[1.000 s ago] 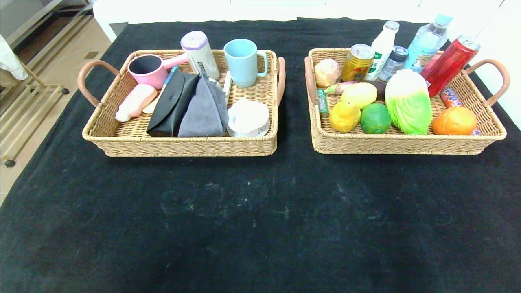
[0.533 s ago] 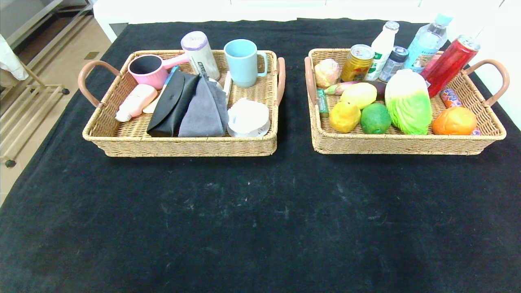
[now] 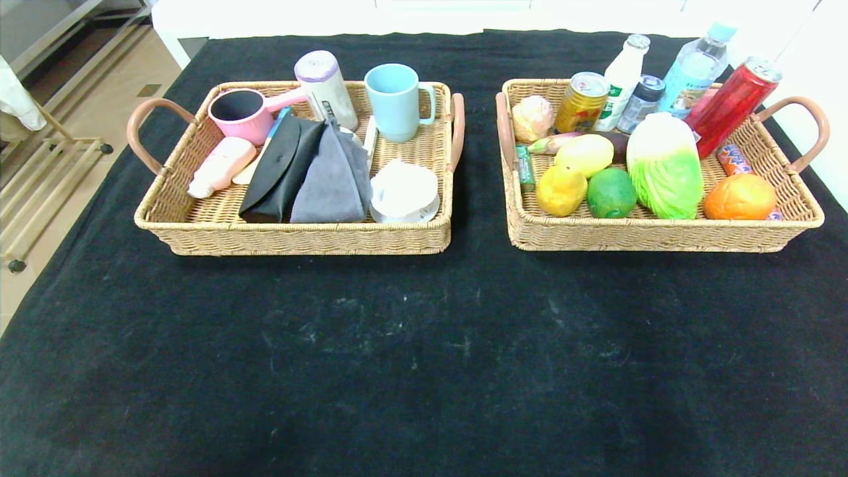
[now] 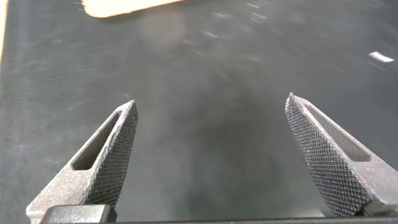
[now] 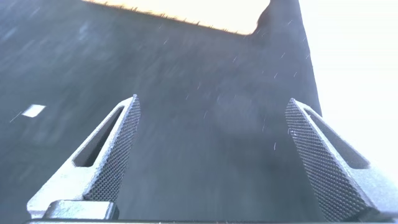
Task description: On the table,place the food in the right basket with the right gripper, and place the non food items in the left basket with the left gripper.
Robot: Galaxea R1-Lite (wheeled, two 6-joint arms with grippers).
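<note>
Two wicker baskets sit side by side on the black tabletop (image 3: 424,344), the left basket (image 3: 199,225) at about ten o'clock from the middle of the cloth and the right basket (image 3: 662,232) at about two o'clock, with a dark strip of cloth between them.

The left basket holds the non-food things. A pink ladle-like cup (image 3: 240,114) lies at its eleven o'clock corner, with a white canister (image 3: 324,87) tilted beside it and a light blue mug (image 3: 396,101) upright at one o'clock. A black pouch (image 3: 278,169) and a grey pouch (image 3: 334,179) lean together in the middle. A pale pink bottle (image 3: 220,165) lies at nine o'clock and a white roll (image 3: 404,192) sits at four o'clock.

The right basket holds the food. A cabbage (image 3: 664,165) stands in the middle and an orange (image 3: 739,197) sits at four o'clock. At seven o'clock a lime (image 3: 611,193) touches a yellow pear-like fruit (image 3: 560,189), with a lemon (image 3: 584,154) just behind them. A gold can (image 3: 582,101), a white bottle (image 3: 623,81), a water bottle (image 3: 695,69) and a leaning red can (image 3: 732,105) line the far side.

Neither arm shows from the head camera. The left gripper (image 4: 211,155) hangs over bare black cloth, its fingers (image 4: 118,155) spread wide and holding nothing. The right gripper (image 5: 211,155) does the same, its fingers (image 5: 115,152) wide apart and empty.
</note>
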